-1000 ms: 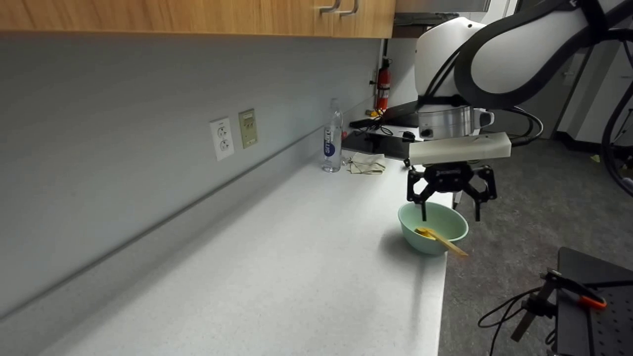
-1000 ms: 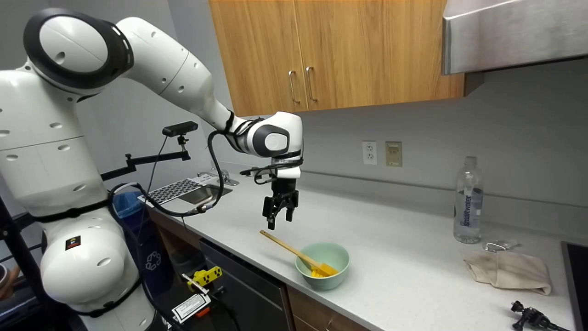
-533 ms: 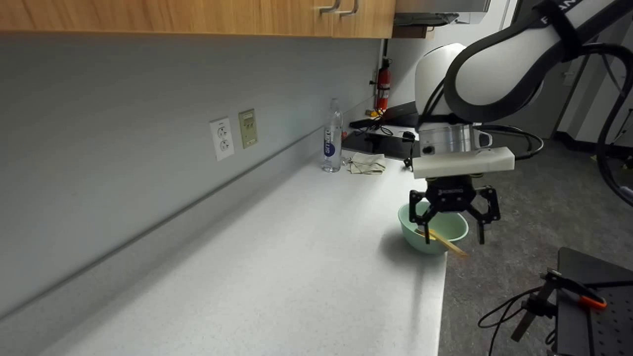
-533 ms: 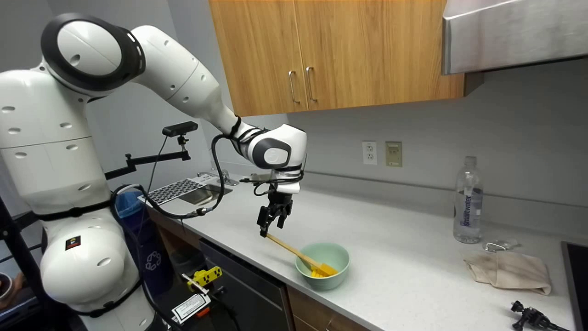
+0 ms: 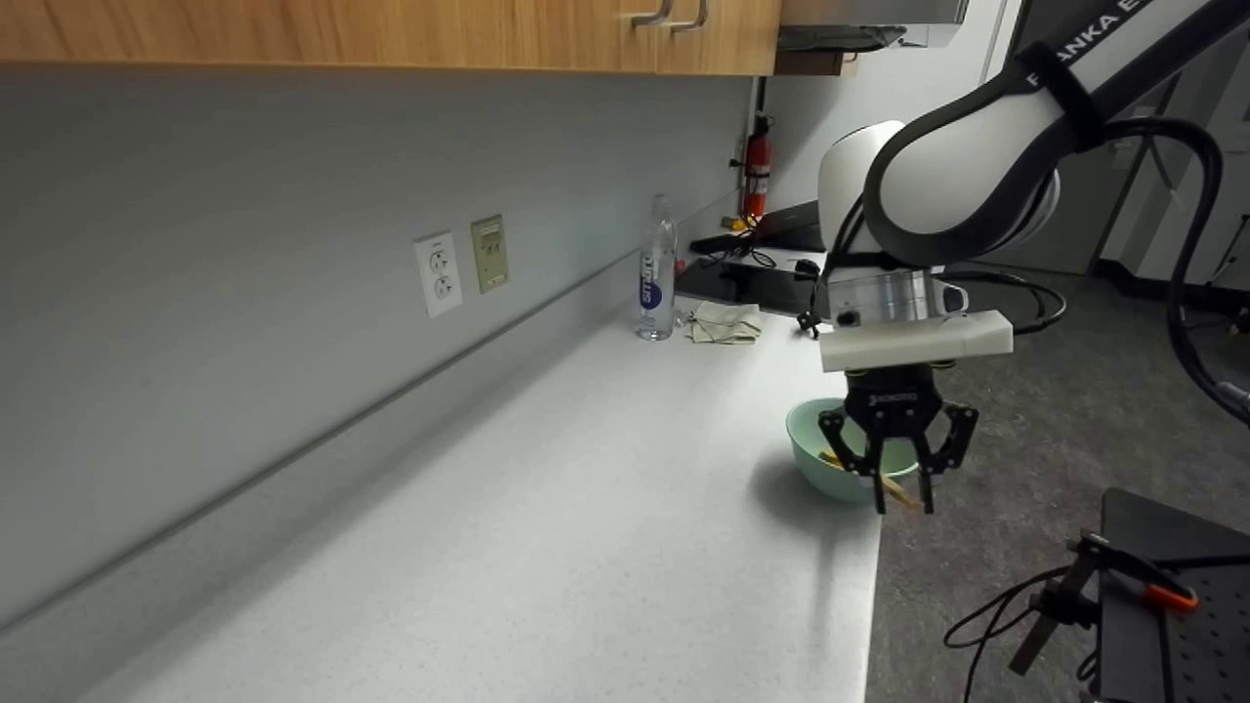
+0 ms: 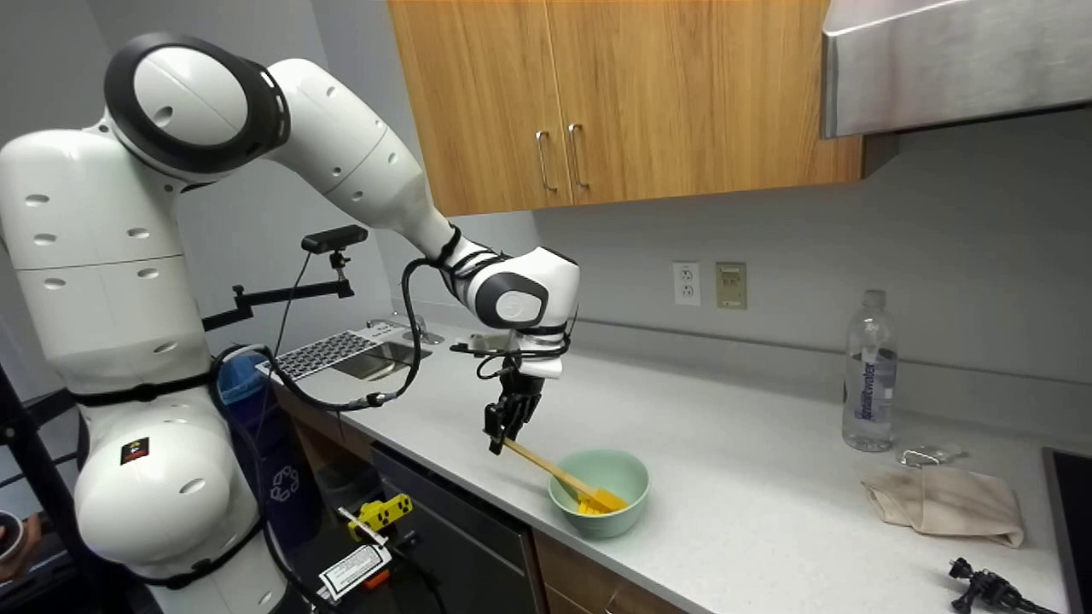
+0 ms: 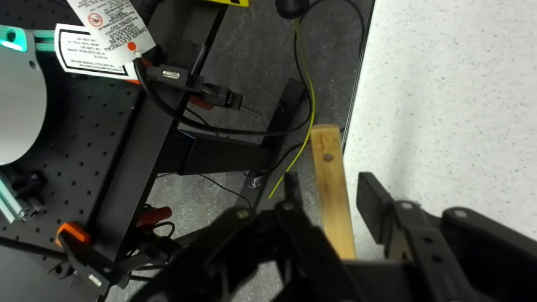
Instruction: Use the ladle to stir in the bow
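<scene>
Mint bowl [image 6: 607, 525] holds ladle [image 6: 607, 501]; fingers [image 7: 371, 207] (parted) flank its handle [image 7: 333, 193].

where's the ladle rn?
In an exterior view, the ladle lies yellow end in the green bowl, handle slanting up past the left rim; in the wrist view, it shows between the gripper's open jaws.

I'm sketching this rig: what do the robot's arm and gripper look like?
The arm is white and rounded, with dark-rimmed joint covers, black straps, a black cable and partial FRANKA lettering. The gripper is black and angular, with hinged links and two slim fingers.
</scene>
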Robot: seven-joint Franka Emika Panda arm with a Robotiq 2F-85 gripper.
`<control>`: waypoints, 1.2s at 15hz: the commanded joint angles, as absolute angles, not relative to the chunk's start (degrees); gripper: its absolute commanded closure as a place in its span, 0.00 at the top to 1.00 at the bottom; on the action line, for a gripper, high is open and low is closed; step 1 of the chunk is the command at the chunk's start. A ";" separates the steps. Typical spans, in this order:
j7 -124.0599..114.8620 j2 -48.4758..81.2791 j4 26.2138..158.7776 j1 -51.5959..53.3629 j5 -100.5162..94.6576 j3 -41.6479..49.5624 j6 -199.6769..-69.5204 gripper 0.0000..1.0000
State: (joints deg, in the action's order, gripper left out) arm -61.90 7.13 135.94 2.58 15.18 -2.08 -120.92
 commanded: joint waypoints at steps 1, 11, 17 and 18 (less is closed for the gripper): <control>-59.37 7.52 136.01 2.41 16.58 -1.54 -121.75 0.09; -55.03 7.82 134.98 1.65 19.29 -1.34 -122.45 0.04; -43.17 9.05 131.32 -0.28 35.08 -1.34 -118.29 0.04; -41.98 9.30 130.87 -0.46 36.50 -1.21 -117.70 0.04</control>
